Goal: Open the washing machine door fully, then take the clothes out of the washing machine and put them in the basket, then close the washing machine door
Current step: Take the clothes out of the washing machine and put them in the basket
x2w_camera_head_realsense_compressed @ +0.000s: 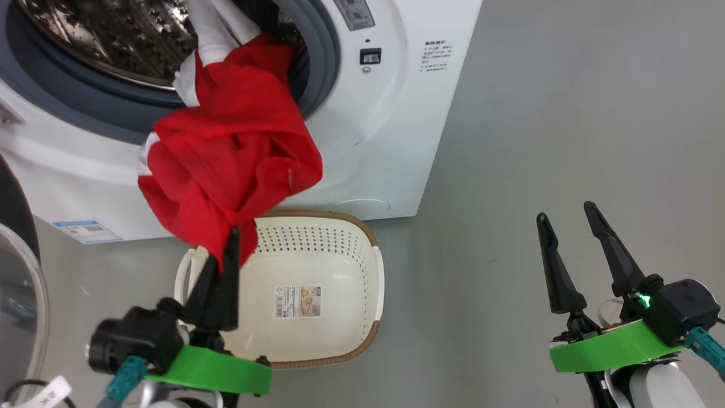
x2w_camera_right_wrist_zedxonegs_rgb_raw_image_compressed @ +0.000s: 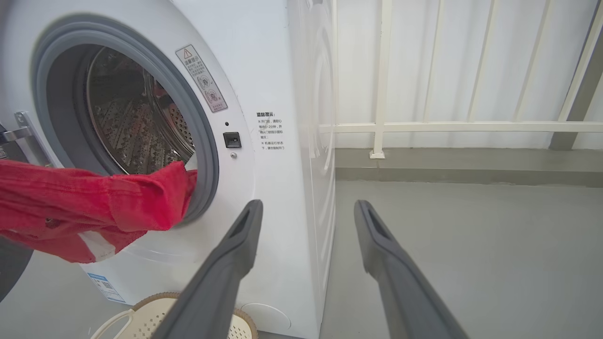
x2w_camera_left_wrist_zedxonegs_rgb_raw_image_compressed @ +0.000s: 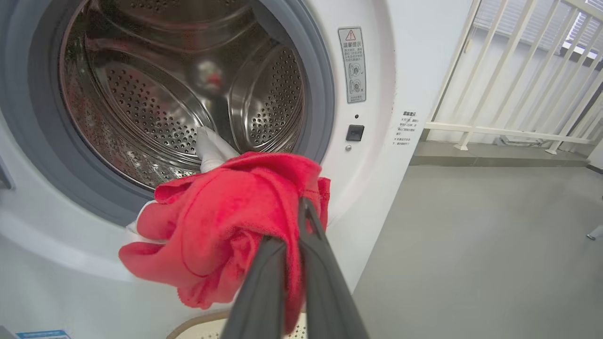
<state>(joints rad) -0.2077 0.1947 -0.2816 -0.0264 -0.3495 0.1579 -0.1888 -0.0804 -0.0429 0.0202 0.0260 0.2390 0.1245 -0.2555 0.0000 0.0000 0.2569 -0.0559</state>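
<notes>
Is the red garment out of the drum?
Partly: the bright red fabric garment hangs over the grey-blue rubber gasket, its white part inside the steel drum.

The washing machine door [x2w_camera_head_realsense_compressed: 17,294] is largely cropped.

The clothes [x2w_camera_head_realsense_compressed: 226,153] were bright red with white parts. The washing machine [x2w_camera_head_realsense_compressed: 391,130] was white, its drum [x2w_camera_left_wrist_zedxonegs_rgb_raw_image_compressed: 155,127] shiny steel dotted with small holes, its gasket [x2w_camera_left_wrist_zedxonegs_rgb_raw_image_compressed: 320,94] grey-blue. The basket [x2w_camera_head_realsense_compressed: 317,241] was cream-white with rows of holes and a brown rim.
</notes>
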